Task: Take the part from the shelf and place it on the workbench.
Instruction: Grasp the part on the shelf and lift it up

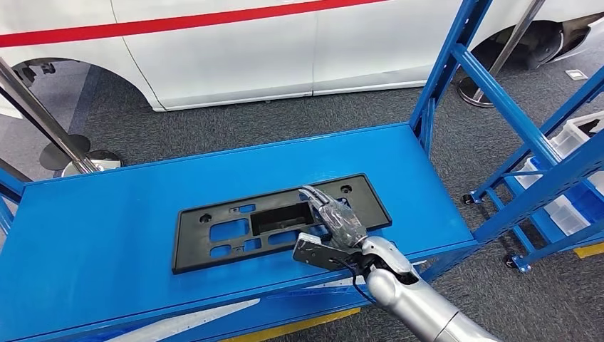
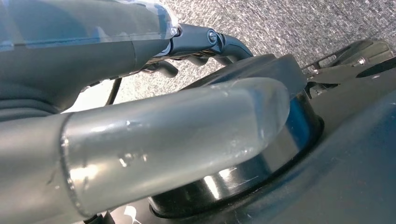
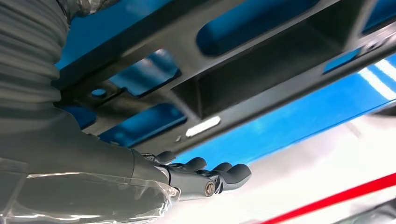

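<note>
Black plastic, long and flat, with several cut-out windows: this is the part (image 1: 281,221), and it lies flat on the blue surface (image 1: 107,235) in front of me, near the middle, its long side running from my left to my right. Through the windows I see the blue of the surface under it.

My right hand (image 1: 336,229) comes in from below on the right side and is over the right half of the part. The fingers (image 1: 318,197) are stretched forward and apart, pointing across the part toward its far edge, and they do not close around anything. From my head view they seem to rest on the plastic, but I cannot tell for sure if they touch it. In the right wrist view the dark fingertips (image 3: 233,172) are spread beside each other with the part just next to them.

My left hand (image 2: 154,135) hangs low; I see its thick grey thumb and darker fingers close to the camera, and I cannot tell if it is open or closed.

Behind the surface stands a white vehicle (image 1: 235,50) with a red stripe, on grey carpet. On my right is a blue rack (image 1: 513,107) with white bins (image 1: 570,142).
</note>
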